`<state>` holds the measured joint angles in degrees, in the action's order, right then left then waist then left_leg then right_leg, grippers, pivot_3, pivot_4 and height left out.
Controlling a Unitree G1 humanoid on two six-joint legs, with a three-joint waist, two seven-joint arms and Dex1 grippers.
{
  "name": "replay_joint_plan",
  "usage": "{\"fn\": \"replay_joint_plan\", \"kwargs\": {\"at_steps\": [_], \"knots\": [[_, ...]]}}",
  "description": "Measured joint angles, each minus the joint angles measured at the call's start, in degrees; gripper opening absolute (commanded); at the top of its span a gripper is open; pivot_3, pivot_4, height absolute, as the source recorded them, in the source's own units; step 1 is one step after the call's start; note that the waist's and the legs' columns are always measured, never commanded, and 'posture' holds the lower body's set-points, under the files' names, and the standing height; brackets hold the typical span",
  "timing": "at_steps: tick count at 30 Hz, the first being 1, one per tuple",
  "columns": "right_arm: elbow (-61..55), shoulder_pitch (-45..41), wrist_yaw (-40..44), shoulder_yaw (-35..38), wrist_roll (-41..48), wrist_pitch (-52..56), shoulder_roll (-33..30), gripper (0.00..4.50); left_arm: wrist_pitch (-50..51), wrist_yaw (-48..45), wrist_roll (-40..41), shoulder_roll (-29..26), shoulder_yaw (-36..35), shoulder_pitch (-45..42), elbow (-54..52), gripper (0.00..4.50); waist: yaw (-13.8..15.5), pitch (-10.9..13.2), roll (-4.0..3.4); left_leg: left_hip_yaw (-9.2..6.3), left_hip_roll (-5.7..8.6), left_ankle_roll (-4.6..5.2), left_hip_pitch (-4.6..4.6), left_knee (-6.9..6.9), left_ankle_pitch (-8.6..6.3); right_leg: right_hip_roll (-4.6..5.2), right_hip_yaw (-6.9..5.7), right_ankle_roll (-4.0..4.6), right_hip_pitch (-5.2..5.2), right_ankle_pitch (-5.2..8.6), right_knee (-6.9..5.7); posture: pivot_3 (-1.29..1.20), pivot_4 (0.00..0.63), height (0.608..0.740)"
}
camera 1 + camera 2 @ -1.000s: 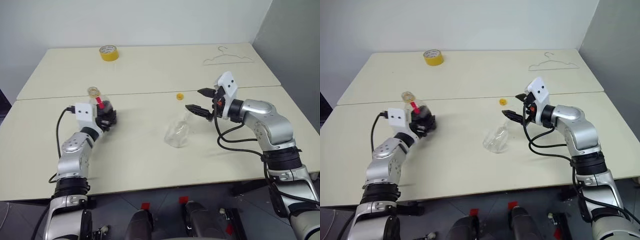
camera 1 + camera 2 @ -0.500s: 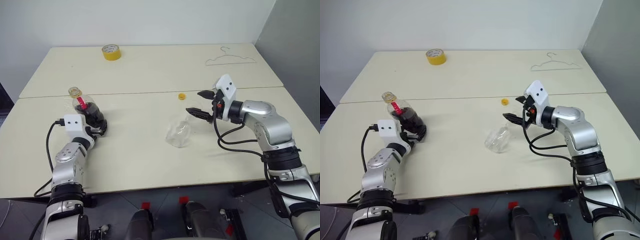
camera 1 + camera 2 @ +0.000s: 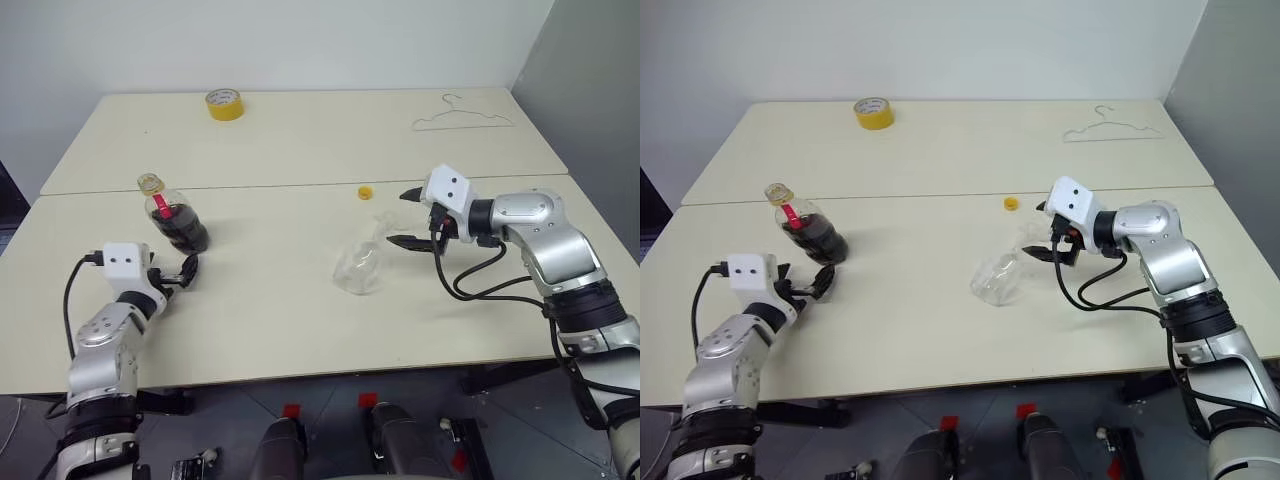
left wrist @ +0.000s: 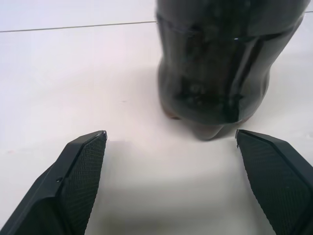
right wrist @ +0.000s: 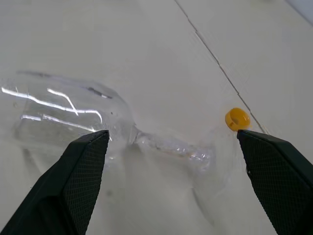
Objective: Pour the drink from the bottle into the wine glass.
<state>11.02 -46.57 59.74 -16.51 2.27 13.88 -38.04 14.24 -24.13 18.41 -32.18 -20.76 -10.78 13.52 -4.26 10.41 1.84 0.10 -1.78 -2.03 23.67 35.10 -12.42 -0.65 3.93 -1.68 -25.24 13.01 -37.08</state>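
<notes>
Your glass lies on its side, hard to see (clear on pale table). Both grippers, left and right, gape empty; bottle stands uncapped, cap apart.

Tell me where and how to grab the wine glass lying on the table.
Grip the stem, closing across it from above. The wine glass lies on its side, so the rounded bowl is wide and would likely slip, while the thin stem lies below the right gripper's open fingers.
</notes>
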Motion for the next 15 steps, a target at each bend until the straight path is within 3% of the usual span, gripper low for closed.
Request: {"fn": "replay_joint_plan", "kwargs": {"at_steps": [9,15], "knots": [[11.6,-5.0,2.7,-7.1,-11.4,-18.8,0.2,4.5,9.8,-12.1,9.6,-6.5,-2.5,11.4,-15.1,4.46,0.1,0.0,0.0,0.04,0.01,-0.02,0.03,0.02,-0.01,0.08,0.0,0.02,-0.03,0.0,0.0,0.0,0.15,0.74],[22.8,-10.5,-1.5,-10.5,-20.4,-31.9,1.9,4.5,22.2,-21.5,20.0,-13.5,-1.4,15.2,-30.5,4.46,0.6,0.0,0.03,0.0,0.03,-0.03,0.06,0.27,0.0,0.08,-0.03,0.01,0.0,-0.01,-0.11,0.0,0.15,0.74]]}}
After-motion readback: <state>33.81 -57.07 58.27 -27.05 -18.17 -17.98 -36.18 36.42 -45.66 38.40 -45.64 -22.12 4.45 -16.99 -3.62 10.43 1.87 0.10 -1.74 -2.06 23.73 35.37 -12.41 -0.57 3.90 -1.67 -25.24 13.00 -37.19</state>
